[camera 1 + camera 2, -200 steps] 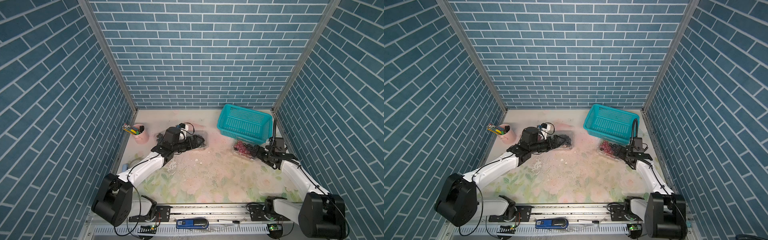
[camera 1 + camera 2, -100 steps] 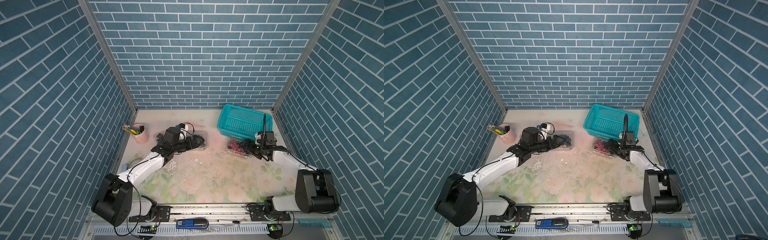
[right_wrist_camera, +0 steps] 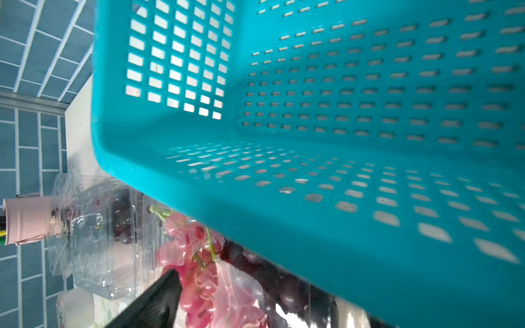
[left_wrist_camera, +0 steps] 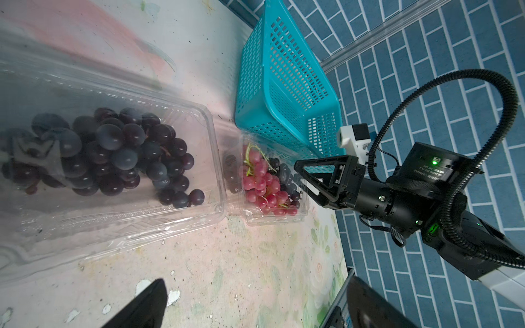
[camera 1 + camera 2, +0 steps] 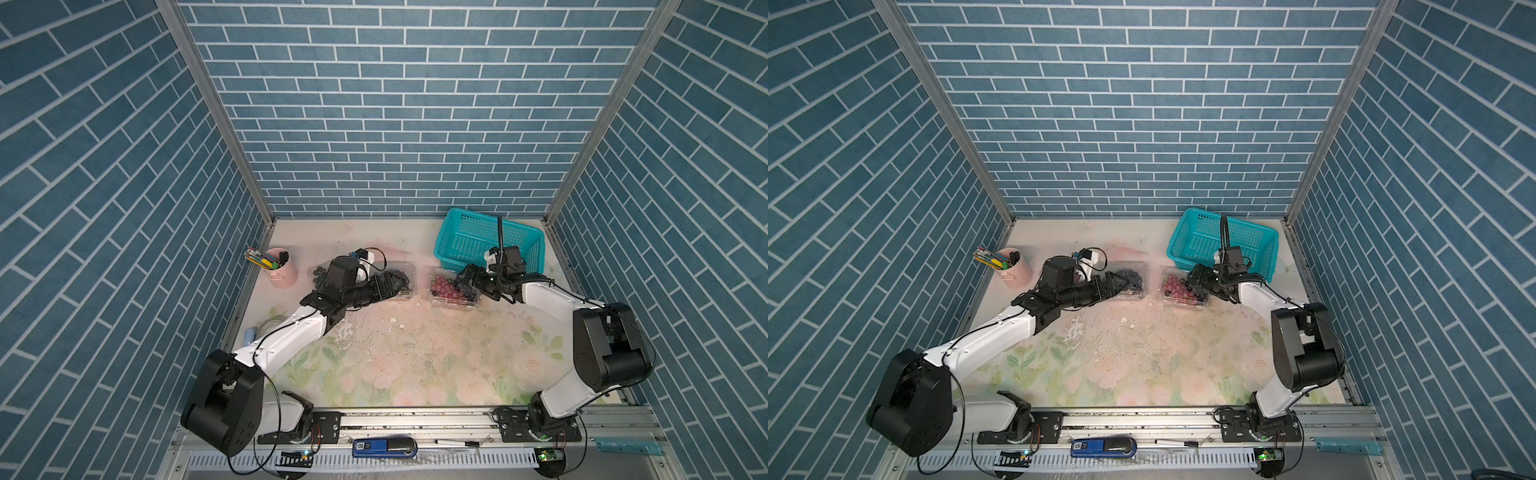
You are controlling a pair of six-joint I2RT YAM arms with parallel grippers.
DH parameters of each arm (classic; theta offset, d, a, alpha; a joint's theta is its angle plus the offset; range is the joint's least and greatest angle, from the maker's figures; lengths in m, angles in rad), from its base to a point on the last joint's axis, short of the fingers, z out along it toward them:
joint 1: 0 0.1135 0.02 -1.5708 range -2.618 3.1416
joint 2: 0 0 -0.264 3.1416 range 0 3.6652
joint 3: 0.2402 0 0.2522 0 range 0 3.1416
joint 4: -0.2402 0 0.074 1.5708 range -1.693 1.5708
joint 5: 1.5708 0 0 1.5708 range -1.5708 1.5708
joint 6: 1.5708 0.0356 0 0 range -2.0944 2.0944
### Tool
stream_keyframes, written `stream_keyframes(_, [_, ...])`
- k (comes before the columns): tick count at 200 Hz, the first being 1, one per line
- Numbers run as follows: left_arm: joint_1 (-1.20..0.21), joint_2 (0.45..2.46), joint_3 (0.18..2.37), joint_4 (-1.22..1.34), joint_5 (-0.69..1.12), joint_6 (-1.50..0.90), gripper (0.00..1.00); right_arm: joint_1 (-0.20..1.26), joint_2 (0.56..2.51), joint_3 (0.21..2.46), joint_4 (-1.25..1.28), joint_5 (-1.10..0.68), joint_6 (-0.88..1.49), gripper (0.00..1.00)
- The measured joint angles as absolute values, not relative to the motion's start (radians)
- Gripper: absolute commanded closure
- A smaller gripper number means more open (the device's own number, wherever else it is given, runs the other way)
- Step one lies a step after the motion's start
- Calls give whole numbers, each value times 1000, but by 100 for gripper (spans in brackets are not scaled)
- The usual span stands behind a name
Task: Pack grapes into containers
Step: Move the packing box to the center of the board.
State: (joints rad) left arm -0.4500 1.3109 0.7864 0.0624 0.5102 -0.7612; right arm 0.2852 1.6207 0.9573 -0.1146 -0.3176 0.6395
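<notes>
**Reference:** teal perforated basket point(image 5: 465, 245), at the far corner of the table point(image 5: 415, 353) on the right arm's side.

**Red-grape clamshell** point(image 5: 451, 302): close against the basket's near wall; contact cannot be confirmed. It holds red-pink grapes point(image 4: 261, 181) with green stems. A few dark berries point(image 4: 287, 177) lie at the end toward the right gripper.

**Dark-grape clamshell** point(image 4: 217, 170): just beyond the red-grape clamshell as seen from the basket, the two walls nearly touching. It holds a bunch of dark purple grapes point(image 4: 119, 159).

**Right gripper** point(image 4: 301, 174): beside the basket's near wall, tips at the rim of the red-grape clamshell. Jaws are spread, with nothing between them.

**Left gripper** point(image 5: 397, 282): at the dark-grape clamshell's side away from the basket. The left wrist view shows the jaws wide apart and empty.

**Pink pen cup** point(image 5: 282, 274): well apart from the basket, past both clamshells.
</notes>
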Motion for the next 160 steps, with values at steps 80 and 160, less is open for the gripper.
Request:
stream_keyframes(80, [-447,1303,786,50,494,-741,0,334,1650,1013,-89,-320,658,1])
stream_keyframes(160, [-385,1183,904,-211,257,-551,0,326,1407,1011,-270,-19,508,1])
